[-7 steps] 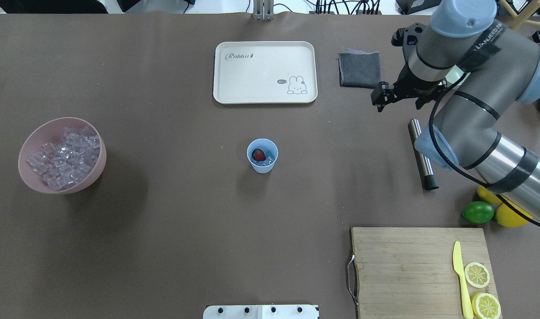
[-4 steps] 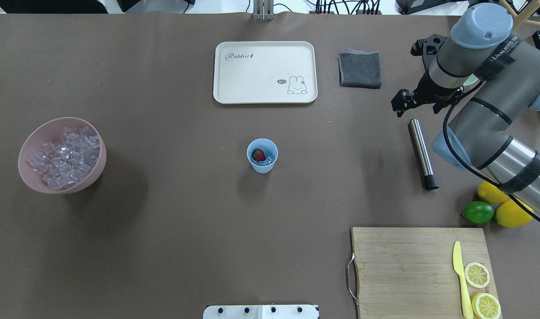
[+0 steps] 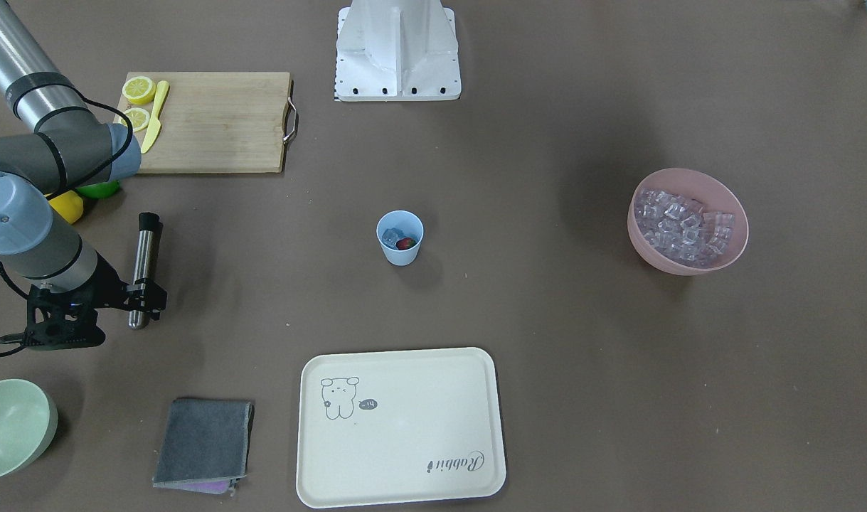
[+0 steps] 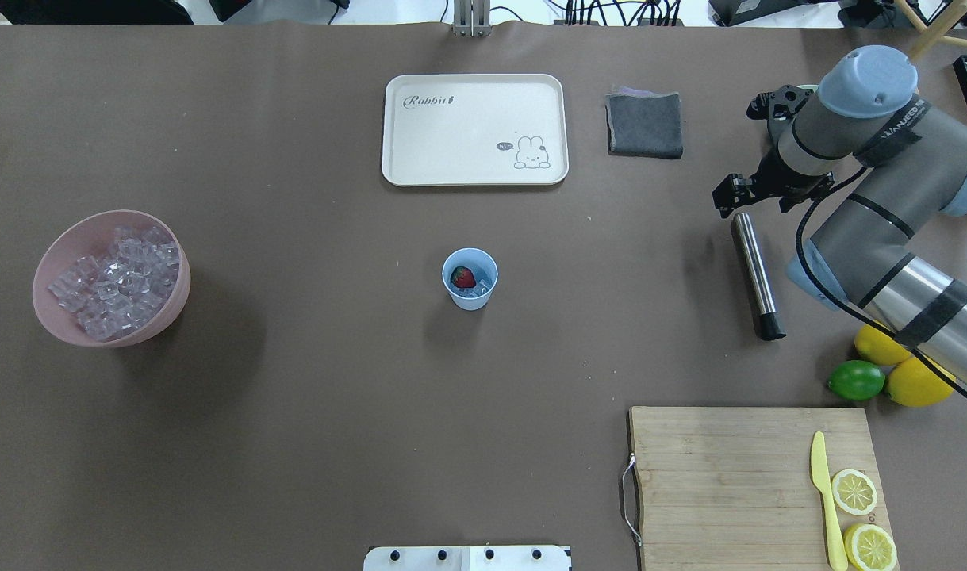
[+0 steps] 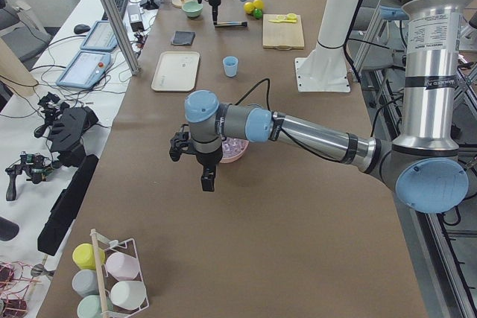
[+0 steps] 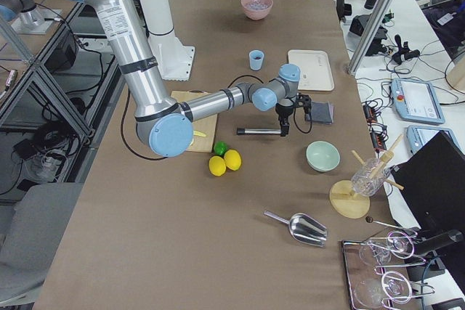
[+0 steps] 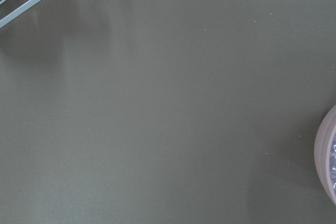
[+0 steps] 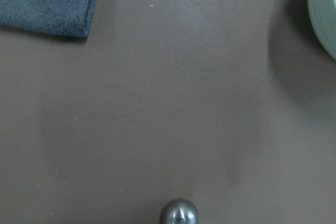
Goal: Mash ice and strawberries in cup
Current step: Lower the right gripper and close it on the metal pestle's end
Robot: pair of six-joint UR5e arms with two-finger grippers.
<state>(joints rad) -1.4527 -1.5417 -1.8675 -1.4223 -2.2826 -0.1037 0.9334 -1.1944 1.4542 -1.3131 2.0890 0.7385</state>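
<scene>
Light blue plastic, the cup (image 4: 471, 300) stands upright near the middle of the brown table (image 4: 293, 396). I take it as the centre of the clock in the overhead view. Inside it lie the red strawberry (image 4: 463, 277) and some clear ice (image 4: 480, 289), touching each other, and the strawberry looks whole. At 9 o'clock, well apart, a pink bowl (image 4: 74, 234) is filled with more cubes (image 4: 118, 277). At 12 o'clock lies a cream tray (image 4: 467, 127), and at about 2 o'clock a folded grey cloth (image 4: 646, 124). At 3 o'clock, well apart from the cup, a metal rod (image 4: 754, 270) lies flat on the table, its black tip at the end nearer the wooden board (image 4: 729, 476). The right gripper (image 4: 729, 200) hangs over the other end of the rod; its two fingers seem to stand apart and hold nothing. The board, at about 4 o'clock, carries lemon slices (image 4: 854, 492) and a yellow knife (image 4: 824, 500), with a lime (image 4: 856, 380) just beside its far corner. The left gripper (image 5: 207, 184) shows clearly only in the side view, hanging over the table near the pink bowl. Whether its fingers are apart or closed I cannot tell.
</scene>
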